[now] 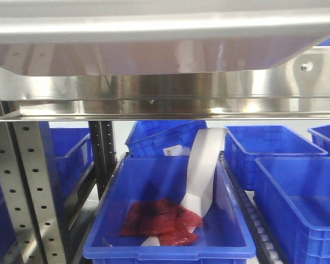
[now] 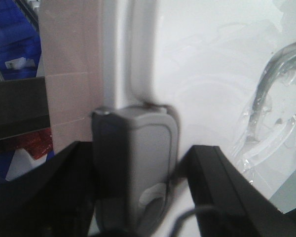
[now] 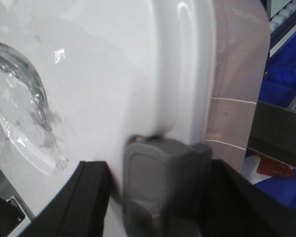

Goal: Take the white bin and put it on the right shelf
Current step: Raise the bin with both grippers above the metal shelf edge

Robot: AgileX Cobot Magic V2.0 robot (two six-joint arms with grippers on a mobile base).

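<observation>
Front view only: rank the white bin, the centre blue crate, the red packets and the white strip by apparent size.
1. white bin, spanning the frame, though nearest the camera and cropped.
2. centre blue crate.
3. red packets and white strip: too alike to rank.

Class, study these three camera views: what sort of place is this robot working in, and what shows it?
Probably a warehouse or factory stockroom: rows of open blue plastic crates, a broad shiny stainless-steel shelf rail, and perforated grey metal uprights holding the racking.
</observation>
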